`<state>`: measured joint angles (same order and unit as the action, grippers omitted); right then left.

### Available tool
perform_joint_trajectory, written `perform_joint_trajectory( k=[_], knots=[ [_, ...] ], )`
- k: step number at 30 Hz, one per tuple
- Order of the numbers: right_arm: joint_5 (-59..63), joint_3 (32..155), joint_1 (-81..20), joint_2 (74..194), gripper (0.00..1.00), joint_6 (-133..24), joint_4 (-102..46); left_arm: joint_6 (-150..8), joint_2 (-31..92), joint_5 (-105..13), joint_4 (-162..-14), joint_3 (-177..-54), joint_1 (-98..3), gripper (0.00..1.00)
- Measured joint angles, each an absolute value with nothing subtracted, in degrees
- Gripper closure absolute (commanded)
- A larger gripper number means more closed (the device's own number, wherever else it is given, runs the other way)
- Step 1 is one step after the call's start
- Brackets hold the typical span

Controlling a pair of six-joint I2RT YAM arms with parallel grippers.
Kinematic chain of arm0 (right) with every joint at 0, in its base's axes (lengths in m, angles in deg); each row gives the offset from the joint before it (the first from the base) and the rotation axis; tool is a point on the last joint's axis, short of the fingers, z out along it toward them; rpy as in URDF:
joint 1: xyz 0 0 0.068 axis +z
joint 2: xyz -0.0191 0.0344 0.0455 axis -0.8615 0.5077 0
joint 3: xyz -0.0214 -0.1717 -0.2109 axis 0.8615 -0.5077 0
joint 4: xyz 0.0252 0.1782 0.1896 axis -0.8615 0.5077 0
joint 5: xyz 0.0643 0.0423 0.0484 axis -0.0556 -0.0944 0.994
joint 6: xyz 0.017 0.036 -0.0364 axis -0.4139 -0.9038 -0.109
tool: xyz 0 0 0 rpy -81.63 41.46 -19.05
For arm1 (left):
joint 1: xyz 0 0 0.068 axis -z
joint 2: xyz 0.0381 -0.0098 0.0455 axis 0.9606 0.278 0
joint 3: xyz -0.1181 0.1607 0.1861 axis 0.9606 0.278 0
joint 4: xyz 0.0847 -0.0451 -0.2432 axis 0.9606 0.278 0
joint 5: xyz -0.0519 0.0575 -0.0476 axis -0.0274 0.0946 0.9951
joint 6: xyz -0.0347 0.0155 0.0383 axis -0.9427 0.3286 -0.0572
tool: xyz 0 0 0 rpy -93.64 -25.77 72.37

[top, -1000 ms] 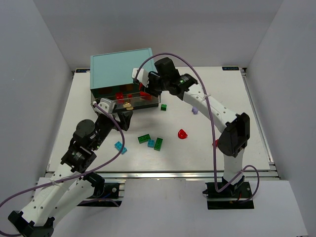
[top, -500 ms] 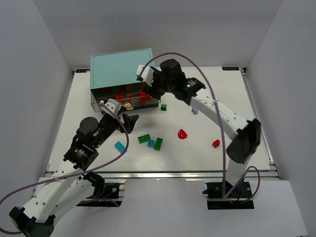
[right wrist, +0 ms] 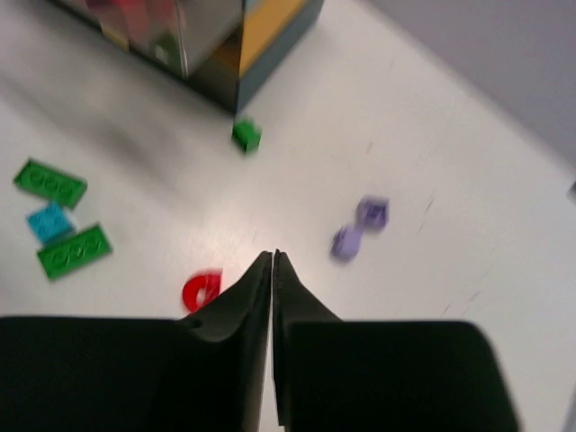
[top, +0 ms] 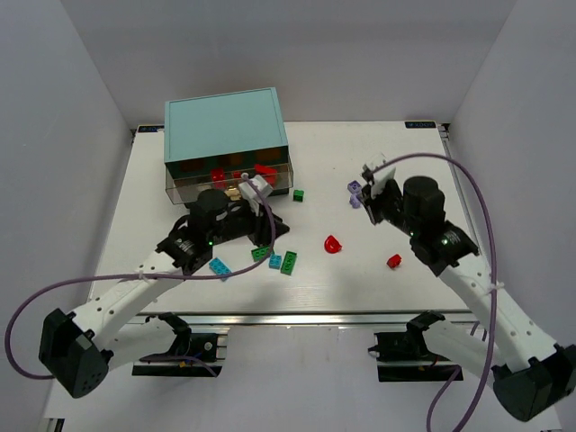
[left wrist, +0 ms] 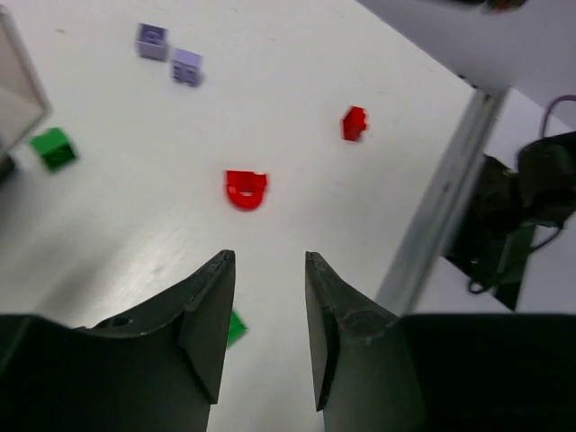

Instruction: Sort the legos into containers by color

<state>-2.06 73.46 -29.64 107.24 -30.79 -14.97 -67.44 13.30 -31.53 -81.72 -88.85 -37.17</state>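
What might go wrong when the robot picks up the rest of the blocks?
The two small lavender plastic bricks lie close together, so the shut right gripper, once opened, might pinch both or knock one away. The small cyan brick sits right between two flat green plates, so grabbing a plate could drag the cyan one along too.

Bright, even light; right wrist view seems motion-blurred.

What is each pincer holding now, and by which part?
Nothing is held. The left pincer is open with an empty gap between its fingers. The right pincer is shut, its fingers pressed together with nothing between them.
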Motion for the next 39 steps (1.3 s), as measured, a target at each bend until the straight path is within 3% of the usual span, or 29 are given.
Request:
perform_joint_trajectory(
  k=[1, 5, 8, 15, 17, 21, 29, 39],
  knots=[
    [0.04, 69.38, -31.48, 105.38, 0.69, -32.32, -14.99, -68.42, 14.61, -31.66, -81.55, -89.39, -35.66, 0.46],
    [4.0, 59.96, -38.82, 100.73, 0.45, -36.21, -12.96, -72.36, 20.78, -35.2, -80.3, -94.07, -28.08, 0.43],
    [7.41, 57.42, -42.89, 99.2, 0.35, -38.51, -14.6, -76.33, 27.53, -40.88, -79.4, -98.25, -22.2, 0.39],
    [7.12, 56.22, -48.26, 97.64, 0.36, -41.46, -15.63, -88.75, 43.24, -56.86, -71.03, -105.52, -14.68, 0.21],
    [6.69, 55.72, -49.14, 95.55, 0.36, -41.76, -15.78, -92.05, 47.31, -60.27, -69.04, -107.58, -14.0, 0.11],
    [6.67, 55.69, -50.36, 93.69, 0.37, -42.37, -16.35, -97.45, 54.76, -65.8, -64.67, -114.03, -13.46, 0.06],
    [6.51, 55.63, -51.91, 91.48, 0.37, -42.75, -16.52, -103.85, 67.37, -72.51, -56.54, -130.57, -13.37, 0.04],
    [6.4, 55.63, -52.39, 90.45, 0.37, -42.77, -16.68, -107.3, 75.99, -76.33, -48.78, -138.59, -13.35, 0.05]
  ],
)
